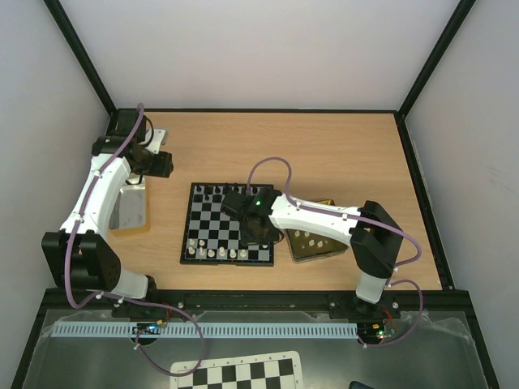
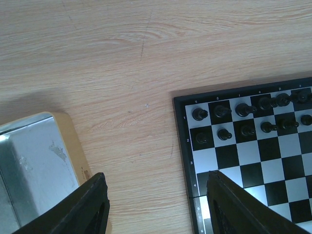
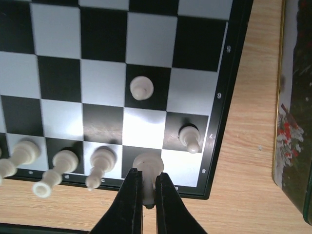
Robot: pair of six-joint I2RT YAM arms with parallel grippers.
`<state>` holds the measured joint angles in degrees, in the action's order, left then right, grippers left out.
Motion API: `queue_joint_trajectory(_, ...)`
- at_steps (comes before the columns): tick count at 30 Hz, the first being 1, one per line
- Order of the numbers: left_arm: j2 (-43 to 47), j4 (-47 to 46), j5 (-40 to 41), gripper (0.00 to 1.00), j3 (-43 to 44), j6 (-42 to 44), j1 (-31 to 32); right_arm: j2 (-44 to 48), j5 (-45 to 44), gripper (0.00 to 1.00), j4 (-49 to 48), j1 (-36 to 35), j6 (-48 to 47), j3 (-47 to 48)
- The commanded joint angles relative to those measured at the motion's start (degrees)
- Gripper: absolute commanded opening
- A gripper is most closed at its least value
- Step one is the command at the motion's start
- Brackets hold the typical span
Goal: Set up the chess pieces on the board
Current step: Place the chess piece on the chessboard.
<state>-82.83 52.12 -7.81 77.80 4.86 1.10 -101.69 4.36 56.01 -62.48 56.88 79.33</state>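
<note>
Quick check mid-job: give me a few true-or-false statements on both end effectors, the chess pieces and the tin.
The right end effector is shut on a white piece. True.
The left end effector holds a black piece. False: it is open and empty over the table.
The black pieces stand at the board's far edge. True.
The gold tin lies left of the board. False: it lies right of it.
</note>
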Motion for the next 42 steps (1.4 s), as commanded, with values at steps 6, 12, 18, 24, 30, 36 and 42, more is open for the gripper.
queue_joint_trajectory(6,1.71,-0.18,-1.15,0.56,-0.21,-0.73,0.39,-0.09,1.44,0.02,-0.94,-0.69,2.40,-3.77)
queue_joint_trajectory(12,2.17,-0.37,-1.23,0.56,-0.62,-0.81,0.39,-2.29,2.44,0.02,-1.78,-1.27,1.61,-2.71)
queue_joint_trajectory(18,2.01,-0.61,-1.28,0.56,-0.59,-0.86,0.39,-4.14,3.81,0.02,-2.09,-1.64,0.97,-1.70)
queue_joint_trajectory(24,2.12,-0.65,-1.57,0.56,-0.73,-0.90,0.39,-5.13,4.29,0.02,-1.89,-2.01,0.71,-0.61)
queue_joint_trajectory(30,2.08,-0.64,-1.58,0.56,-0.67,-0.90,0.39,-6.03,4.40,0.02,-1.28,-2.31,0.38,0.65)
queue_joint_trajectory(36,2.40,-0.70,-1.45,0.56,-0.98,-0.89,0.39,-5.71,4.47,0.02,-0.57,-2.61,0.84,0.69)
queue_joint_trajectory(42,3.13,-0.92,-1.42,0.56,-1.58,-0.95,0.39,-5.61,4.51,0.02,-0.45,-2.67,1.13,0.17)
